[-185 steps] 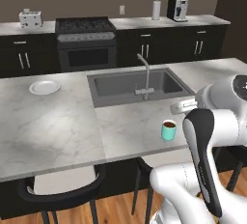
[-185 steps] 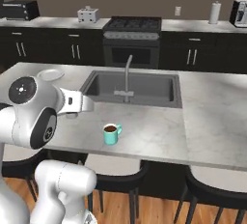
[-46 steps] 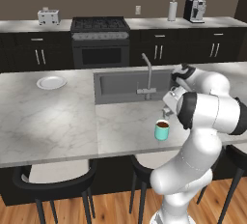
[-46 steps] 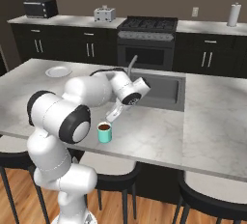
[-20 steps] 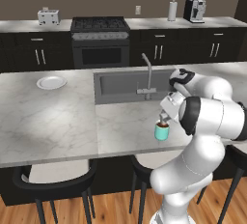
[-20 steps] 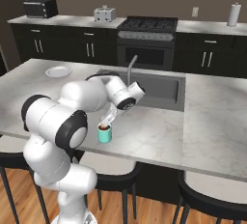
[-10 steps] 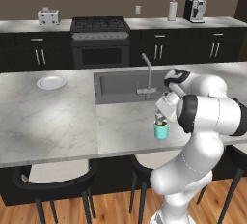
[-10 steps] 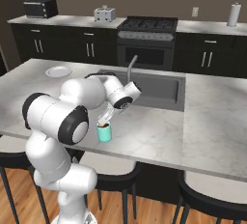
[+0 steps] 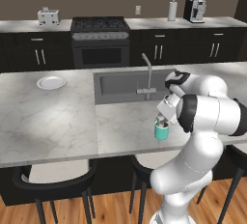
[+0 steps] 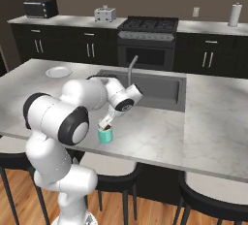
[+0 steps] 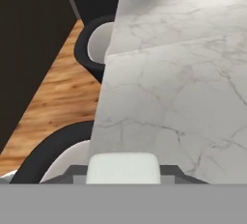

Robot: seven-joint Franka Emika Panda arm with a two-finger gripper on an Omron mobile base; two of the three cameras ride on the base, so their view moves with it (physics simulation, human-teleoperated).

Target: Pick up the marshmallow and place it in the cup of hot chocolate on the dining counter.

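Observation:
The teal mug of hot chocolate stands near the front edge of the marble dining counter, just in front of the sink. My gripper points down right over the mug's mouth, its tips at the rim. From the other side, the gripper sits directly on top of the mug. In the hand view the white marshmallow is held between the fingertips, so the gripper is shut on it, with marble counter beyond. The mug's liquid is mostly hidden by the hand.
The inset sink with its faucet lies just behind the mug. A round white plate rests at the counter's far left. Dark bar stools stand under the front edge, above a wood floor.
Over the last second the gripper has barely moved at the mug's rim, still holding the marshmallow. The mug has not moved.

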